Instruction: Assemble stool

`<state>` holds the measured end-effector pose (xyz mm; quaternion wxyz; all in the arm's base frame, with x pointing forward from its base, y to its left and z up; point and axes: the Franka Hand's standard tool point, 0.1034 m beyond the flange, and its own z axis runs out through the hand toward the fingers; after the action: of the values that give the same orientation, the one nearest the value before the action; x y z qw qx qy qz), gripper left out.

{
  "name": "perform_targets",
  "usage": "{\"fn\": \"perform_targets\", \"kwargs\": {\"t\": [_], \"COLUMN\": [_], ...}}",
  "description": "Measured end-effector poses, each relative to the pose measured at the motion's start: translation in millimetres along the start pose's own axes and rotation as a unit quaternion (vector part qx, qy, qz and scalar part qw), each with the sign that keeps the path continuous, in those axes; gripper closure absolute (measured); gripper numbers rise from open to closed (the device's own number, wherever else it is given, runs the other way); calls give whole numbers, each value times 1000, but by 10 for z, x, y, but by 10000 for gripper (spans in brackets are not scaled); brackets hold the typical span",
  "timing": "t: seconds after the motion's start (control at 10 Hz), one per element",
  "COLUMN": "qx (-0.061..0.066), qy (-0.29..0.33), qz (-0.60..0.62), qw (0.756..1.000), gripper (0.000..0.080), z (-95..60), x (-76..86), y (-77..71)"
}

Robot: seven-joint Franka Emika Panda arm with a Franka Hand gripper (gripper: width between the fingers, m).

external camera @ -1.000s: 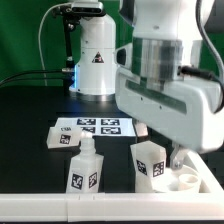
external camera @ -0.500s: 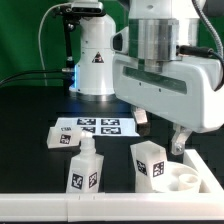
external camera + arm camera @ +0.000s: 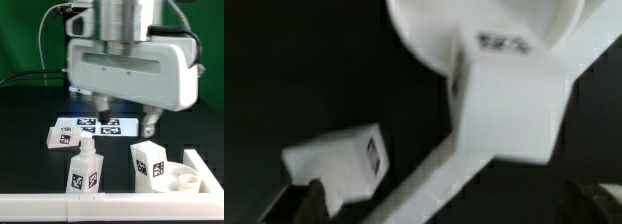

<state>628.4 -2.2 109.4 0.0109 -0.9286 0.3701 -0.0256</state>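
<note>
My gripper (image 3: 125, 115) hangs open and empty above the black table (image 3: 30, 120). Its two fingers (image 3: 150, 125) are spread wide over the space between the legs and hold nothing. The stool lies in loose pieces below me. The seat (image 3: 186, 180) lies flat at the exterior view's right, tucked into the corner of the rail (image 3: 40, 200), which runs along the near edge and turns up beside the seat. Just beside the seat, on its left in that view, the first leg (image 3: 152, 164) stands upright with a tag facing the camera. The necked leg (image 3: 85, 172), with a narrow stub on top, stands near the rail further left, apart from the first. The lying leg (image 3: 62, 137) rests on its side at the left end of the marker board; whether the two touch I cannot tell. My wrist camera, blurred, shows the seat with a leg close against its rim and another leg off to one side by the rail.
</note>
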Motion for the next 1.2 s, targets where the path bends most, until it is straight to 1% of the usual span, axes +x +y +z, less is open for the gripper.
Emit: {"fn": "perform_targets", "kwargs": {"t": [0.1, 0.2, 0.3, 0.4, 0.5, 0.6, 0.7, 0.8, 0.9, 1.0, 1.1, 1.2], "qx": [1, 6, 6, 6, 5, 3, -1, -9, -23, -22, -24, -37], "qy": [2, 8, 8, 9, 13, 12, 7, -11, -46, -49, -52, -84], "qz": [-33, -54, -91, -86, -98, -110, -109, -103, -99, -91, -85, -90], "qw": [999, 999, 996, 996, 995, 994, 994, 995, 994, 994, 995, 992], "gripper": [150, 150, 150, 150, 150, 150, 150, 150, 150, 150, 150, 150], "z": [45, 84, 77, 84, 117, 124, 120, 134, 148, 155, 164, 170], "x": [59, 56, 56, 62, 88, 151, 213, 266, 301, 383, 360, 308], "y": [58, 48, 42, 49, 118, 218, 299, 363, 366, 305, 307, 383]}}
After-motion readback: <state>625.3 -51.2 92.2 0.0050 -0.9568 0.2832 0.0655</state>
